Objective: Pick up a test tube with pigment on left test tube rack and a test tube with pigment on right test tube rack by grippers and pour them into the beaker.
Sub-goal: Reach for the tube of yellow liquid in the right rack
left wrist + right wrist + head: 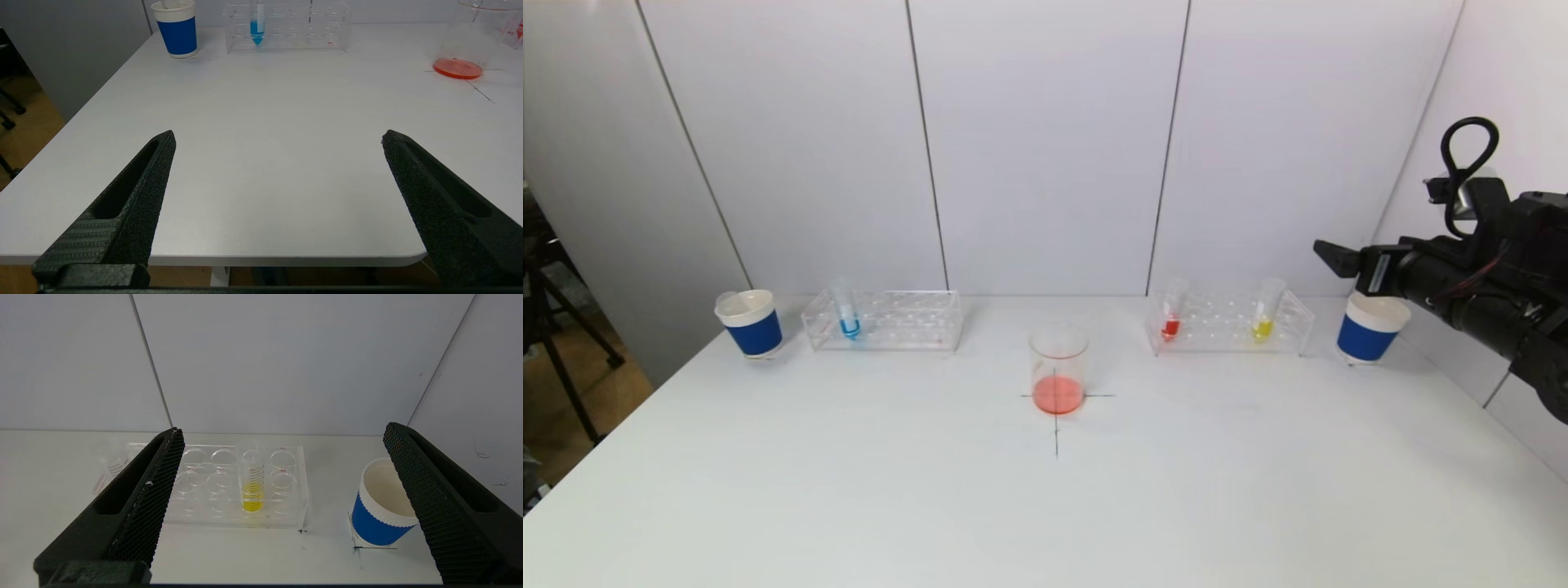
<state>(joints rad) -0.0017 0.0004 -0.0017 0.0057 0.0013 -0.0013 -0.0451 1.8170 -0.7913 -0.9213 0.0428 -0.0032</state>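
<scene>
Beaker [1058,380] centred on counter [1045,506] cross, reachable from both racks. Right pincer [282,433] spread, facing yellow tube [252,479]; left pincer [278,139] spread (parked low).

1. Your left end effector [278,139] hangs over the near edge of the tabletop [265,163], fingers [139,196] spread wide with nothing between them.
2. At the far side you see a blue cup [176,29] just beside a clear rack [288,26].
3. The rack holds one tube [257,22] of blue pigment, standing upright.
4. The beaker [470,41] with orange-red liquid sits well apart from the rack, on a cross mark [480,90].
</scene>
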